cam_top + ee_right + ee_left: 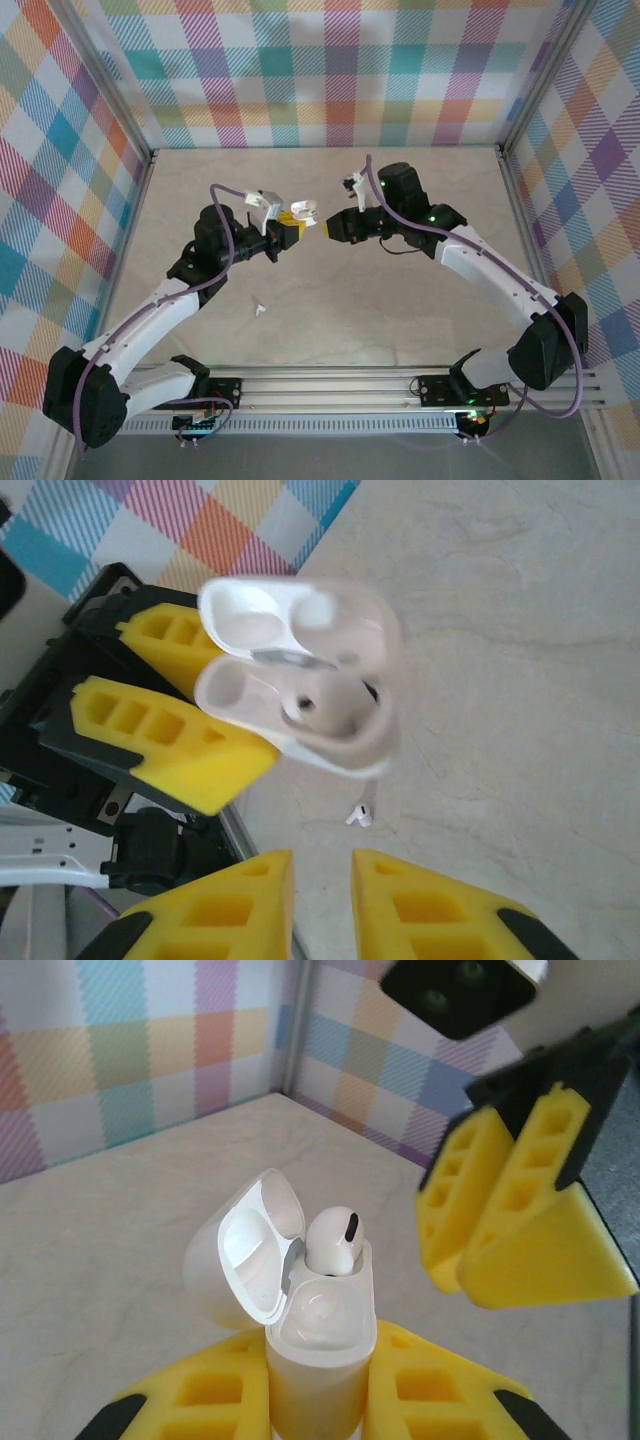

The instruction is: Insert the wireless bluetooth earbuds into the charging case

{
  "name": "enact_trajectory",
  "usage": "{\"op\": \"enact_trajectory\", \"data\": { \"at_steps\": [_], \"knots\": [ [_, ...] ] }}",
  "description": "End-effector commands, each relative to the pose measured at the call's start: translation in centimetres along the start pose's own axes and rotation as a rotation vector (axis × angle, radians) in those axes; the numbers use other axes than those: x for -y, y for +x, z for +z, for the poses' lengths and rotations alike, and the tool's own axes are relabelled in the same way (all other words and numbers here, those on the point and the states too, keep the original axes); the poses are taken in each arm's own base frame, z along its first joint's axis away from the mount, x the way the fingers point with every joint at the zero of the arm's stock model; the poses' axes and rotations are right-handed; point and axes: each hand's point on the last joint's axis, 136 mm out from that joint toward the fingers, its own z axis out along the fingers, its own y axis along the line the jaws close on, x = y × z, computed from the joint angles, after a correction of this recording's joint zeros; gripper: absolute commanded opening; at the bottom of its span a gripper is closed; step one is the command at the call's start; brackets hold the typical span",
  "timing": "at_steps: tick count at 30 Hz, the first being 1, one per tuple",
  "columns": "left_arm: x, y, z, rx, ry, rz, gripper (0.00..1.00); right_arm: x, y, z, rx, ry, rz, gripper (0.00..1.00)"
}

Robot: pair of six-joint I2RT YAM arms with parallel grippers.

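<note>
Top view: the left end effector clenches the open charging case, and the right end effector faces it, just beside. A loose earbud lies on the table, nearer the left arm.

Left wrist: the case stands upright, with a seated earbud stem-down.

Right wrist: its own fingers are slightly parted and empty. The second well looks vacant.
</note>
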Motion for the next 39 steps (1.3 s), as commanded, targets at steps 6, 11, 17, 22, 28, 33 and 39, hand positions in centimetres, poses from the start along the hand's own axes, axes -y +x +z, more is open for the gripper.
{"op": "enact_trajectory", "data": {
  "at_steps": [6,11,17,22,28,33,39],
  "knots": [
    [-3.9,1.2,-5.0,0.043,-0.272,-0.098,0.00,1.3,1.0,0.5,0.014,0.079,0.016,0.26],
    [-4.9,2.7,-8.3,0.026,-0.405,-0.120,0.00,4.8,5.4,4.7,-0.092,0.144,0.021,0.26],
    [-5.1,3.4,-11.9,0.042,-0.516,-0.137,0.00,4.8,10.4,11.0,-0.286,0.130,0.035,0.25],
    [-5.2,3.6,-14.3,0.024,-0.597,-0.138,0.00,3.8,14.4,16.3,-0.400,0.100,-0.107,0.25],
    [-5.0,3.0,-15.6,0.000,-0.630,-0.143,0.00,2.0,16.0,19.9,-0.423,0.035,-0.228,0.29],
    [-4.8,2.5,-16.0,0.004,-0.635,-0.150,0.00,1.6,16.0,21.8,-0.433,0.045,-0.260,0.29],
    [-4.9,2.3,-16.5,0.014,-0.654,-0.154,0.00,1.4,16.1,22.9,-0.452,0.068,-0.294,0.29]
  ]
}}
